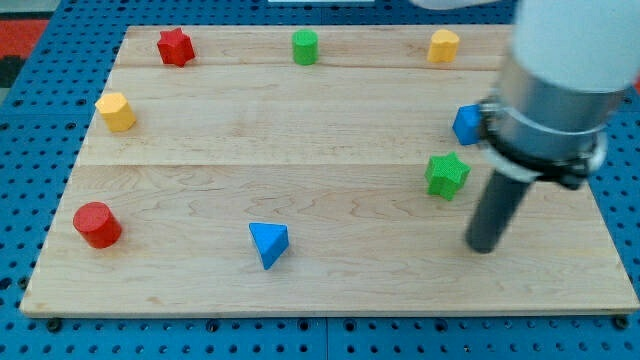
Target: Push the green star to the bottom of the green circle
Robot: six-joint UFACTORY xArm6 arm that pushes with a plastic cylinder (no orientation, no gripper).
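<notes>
Rod down at the view's lower right, green star just beside it.

My tip rests on the wooden board, a bare rod holding nothing, close to the green star on its lower-right side but apart from it. The star sits right of centre, well apart from the green circle at the top edge. The blue cube is partly hidden behind the arm.
</notes>
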